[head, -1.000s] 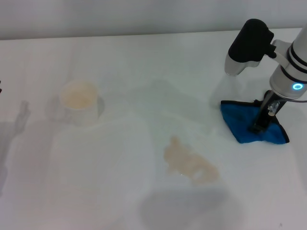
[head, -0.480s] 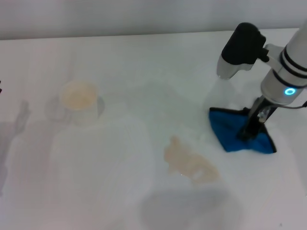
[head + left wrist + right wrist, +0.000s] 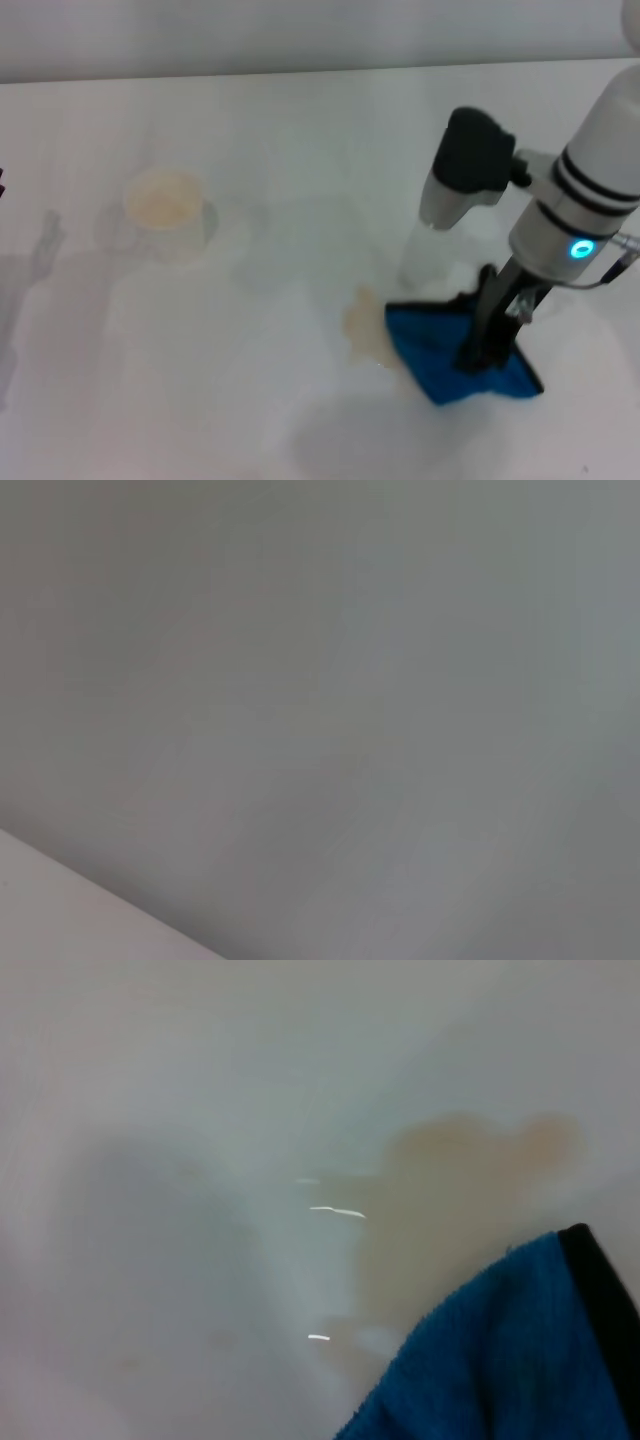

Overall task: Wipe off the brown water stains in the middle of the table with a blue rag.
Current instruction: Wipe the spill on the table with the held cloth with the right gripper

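Head view: right fingers pin rag to bench, covering the stain from 3 o'clock to soak it.

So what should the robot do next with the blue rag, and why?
Probably keep sliding the blue rag toward the robot's left. The right gripper presses it flat on the table, but it covers only part of the brown water stains; a tan patch shows beside the rag's edge.

My blue rag hides part of the brown water stains, and my left wrist view shows only a grey blur.
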`<state>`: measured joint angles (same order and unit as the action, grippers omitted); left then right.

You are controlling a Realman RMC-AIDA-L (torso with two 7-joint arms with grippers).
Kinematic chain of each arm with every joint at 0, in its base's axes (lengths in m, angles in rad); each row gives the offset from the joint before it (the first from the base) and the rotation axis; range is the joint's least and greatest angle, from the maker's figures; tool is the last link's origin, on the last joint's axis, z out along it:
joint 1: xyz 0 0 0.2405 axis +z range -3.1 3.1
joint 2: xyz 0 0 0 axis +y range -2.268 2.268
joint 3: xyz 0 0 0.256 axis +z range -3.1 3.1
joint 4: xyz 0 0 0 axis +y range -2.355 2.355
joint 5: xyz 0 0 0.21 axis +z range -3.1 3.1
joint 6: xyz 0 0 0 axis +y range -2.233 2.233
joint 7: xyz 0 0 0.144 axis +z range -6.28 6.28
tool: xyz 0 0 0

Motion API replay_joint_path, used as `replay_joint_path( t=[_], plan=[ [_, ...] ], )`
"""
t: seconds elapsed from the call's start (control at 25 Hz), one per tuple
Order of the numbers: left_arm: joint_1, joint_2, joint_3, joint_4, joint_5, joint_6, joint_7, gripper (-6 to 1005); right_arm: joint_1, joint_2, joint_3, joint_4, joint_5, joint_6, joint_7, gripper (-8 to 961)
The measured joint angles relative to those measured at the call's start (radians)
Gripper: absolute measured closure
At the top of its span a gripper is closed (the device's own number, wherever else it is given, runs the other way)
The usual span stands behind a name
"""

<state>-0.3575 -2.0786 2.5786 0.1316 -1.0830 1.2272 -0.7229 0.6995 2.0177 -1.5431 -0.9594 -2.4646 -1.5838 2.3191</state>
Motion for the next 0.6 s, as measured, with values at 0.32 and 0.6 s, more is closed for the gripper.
replay_joint_path(
  t=[0.32, 0.6],
  plan=[
    [0.0, 0.0, 0.0, 0.002, 0.0, 0.0, -0.001, 106, -0.012, 0.003, -0.166, -0.03, 0.189, -0.022, -0.024, 855],
    [-0.008, 0.0, 0.0, 0.004, 0.0, 0.0, -0.001, 107, -0.015, 0.006, -0.249, -0.037, 0.307, -0.023, -0.103, 856]
  ],
)
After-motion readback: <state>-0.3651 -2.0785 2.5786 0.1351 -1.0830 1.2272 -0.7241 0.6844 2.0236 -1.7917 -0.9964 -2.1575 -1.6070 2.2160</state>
